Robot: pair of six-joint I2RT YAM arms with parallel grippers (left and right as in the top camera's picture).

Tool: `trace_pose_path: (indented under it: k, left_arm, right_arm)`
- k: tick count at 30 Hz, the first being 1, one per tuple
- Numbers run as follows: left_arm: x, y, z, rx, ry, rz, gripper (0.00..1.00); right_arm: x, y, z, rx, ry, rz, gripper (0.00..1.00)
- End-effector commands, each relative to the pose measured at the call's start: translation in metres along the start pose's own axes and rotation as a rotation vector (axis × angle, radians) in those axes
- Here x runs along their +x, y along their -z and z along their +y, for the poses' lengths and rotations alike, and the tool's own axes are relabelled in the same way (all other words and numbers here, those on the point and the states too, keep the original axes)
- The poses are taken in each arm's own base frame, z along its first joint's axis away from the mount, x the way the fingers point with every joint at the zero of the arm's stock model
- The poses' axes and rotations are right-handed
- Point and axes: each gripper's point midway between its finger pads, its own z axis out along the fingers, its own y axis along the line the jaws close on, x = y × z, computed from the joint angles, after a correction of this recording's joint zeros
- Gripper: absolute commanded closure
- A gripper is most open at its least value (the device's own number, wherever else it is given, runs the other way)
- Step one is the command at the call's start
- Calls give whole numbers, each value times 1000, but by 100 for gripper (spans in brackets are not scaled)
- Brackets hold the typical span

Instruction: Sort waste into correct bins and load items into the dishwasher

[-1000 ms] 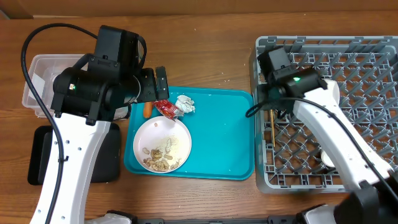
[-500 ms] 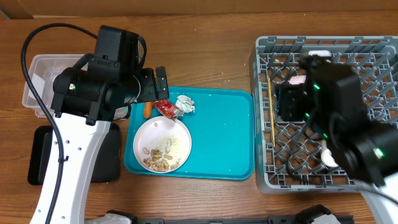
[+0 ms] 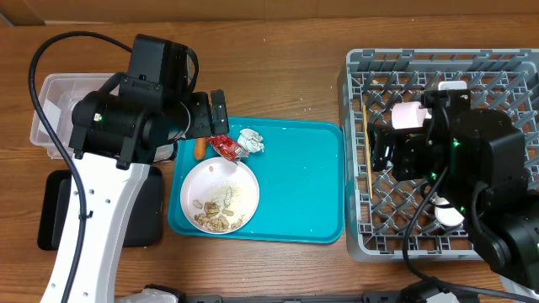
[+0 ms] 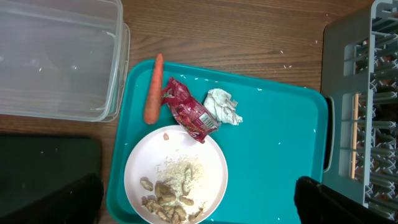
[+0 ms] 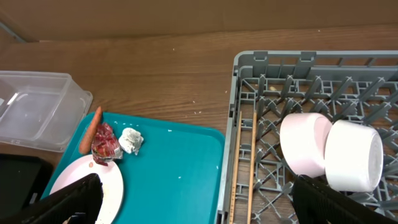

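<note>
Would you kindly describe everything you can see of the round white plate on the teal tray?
The round white plate looks smooth and slightly glossy, perhaps ceramic or plastic, and shallow with a plain rim. It lies flat and right way up at the left end of the teal tray. It is dirty: beige food scraps are heaped near one edge, pale crumbs are spread across the middle, and a small orange bit sits near the opposite rim. The crumpled red wrapper overlaps that rim.
</note>
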Motion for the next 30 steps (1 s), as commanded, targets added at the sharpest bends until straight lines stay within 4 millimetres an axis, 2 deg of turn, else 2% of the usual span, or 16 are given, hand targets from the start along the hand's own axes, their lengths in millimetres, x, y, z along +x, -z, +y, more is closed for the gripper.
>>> trace_pose_path:
  k: [1,10,15,24,30]
  left_arm:
    - [-4,1,1,-6,11,-12,0]
    - [-4,1,1,-6,12,-11,0]
    - [-1,1,-11,62,12,11,0]
    - [-21,3,-23,116,48,-68,0]
    - [-21,-1,-26,122,35,-56,0]
  right_arm:
    - [-7,1,4,-12,-2,-10,0]
    - [-1,-22,4,6,2,54,0]
    - [0,-36,5,14,4,80,0]
    - [1,-55,5,23,5,110,0]
    - [4,-64,5,30,7,136,0]
